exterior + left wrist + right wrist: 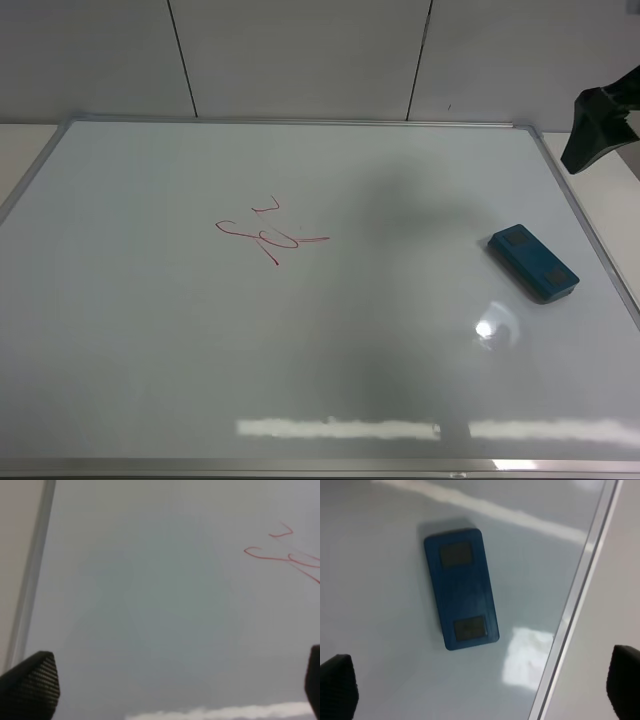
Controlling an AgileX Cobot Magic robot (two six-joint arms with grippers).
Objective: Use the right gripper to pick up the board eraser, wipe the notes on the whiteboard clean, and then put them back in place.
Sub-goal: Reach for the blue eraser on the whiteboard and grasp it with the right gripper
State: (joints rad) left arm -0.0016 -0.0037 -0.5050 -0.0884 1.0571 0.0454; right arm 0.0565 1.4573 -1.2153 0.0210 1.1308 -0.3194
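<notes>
View from above and from both wrists, before the pick. My right pincer hangs open above the right part of the whiteboard, its two fingers spread wide and holding nothing. The board eraser lies flat on the board below it, near the right-hand frame but not touching it. The notes, a small red scribble, sit unwiped well apart from the eraser, left of the board's middle. My left pincer is also open and empty, idling over the left side with the scribble off to one side of it. Hazards, as I judge them: the eraser sits nearer one of my fingers than the other and slightly skewed to the line between them. If I descend without centring, one finger would meet it first and, on so glossy a surface, push it aside instead of trapping it, possibly up against the frame. A skewed closure could also clamp it crookedly, so that its wiping face would not lie flat on the board and would leave streaks. Coming down too low would drive my fingertips into the board, while too shallow a hold would catch only the upper edges, and the eraser might slip free on the long carry to the notes.
</notes>
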